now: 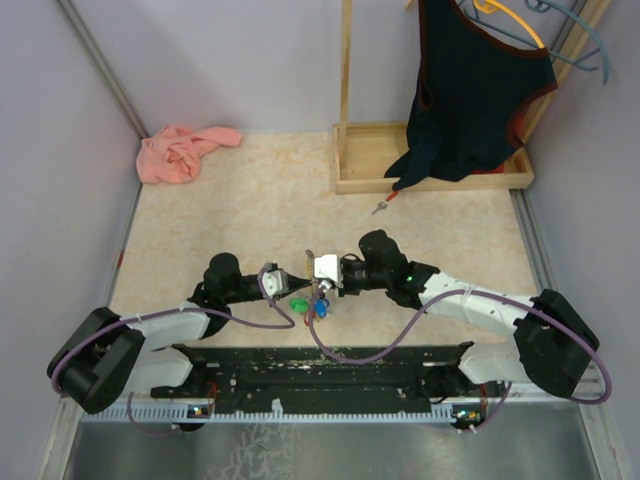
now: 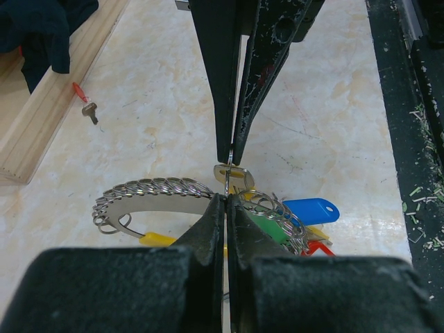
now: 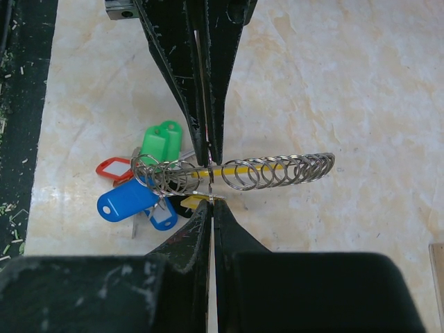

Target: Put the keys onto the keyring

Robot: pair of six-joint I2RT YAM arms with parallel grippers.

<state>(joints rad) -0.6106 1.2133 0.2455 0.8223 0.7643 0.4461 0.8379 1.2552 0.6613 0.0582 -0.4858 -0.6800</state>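
Note:
My two grippers meet tip to tip over the table's middle. The left gripper [image 1: 298, 281] [image 2: 226, 199] is shut on a thin split ring [image 2: 227, 182], seen edge-on. The ring belongs to a curved metal holder carrying a row of several rings [image 2: 152, 189] [image 3: 277, 170]. The right gripper [image 1: 318, 279] [image 3: 211, 202] is shut on that ring too. Keys with blue [image 3: 128, 198], green [image 3: 161, 142] and red [image 3: 114, 168] tags hang bunched at one end of the holder, in the air above the table. One loose key with a red tag [image 1: 381, 206] [image 2: 86, 104] lies near the wooden tray.
A wooden tray with an upright post [image 1: 350, 170] stands at the back right, and a dark garment [image 1: 470, 90] hangs into it. A pink cloth [image 1: 180, 152] lies at the back left. A black rail [image 1: 320, 365] runs along the near edge.

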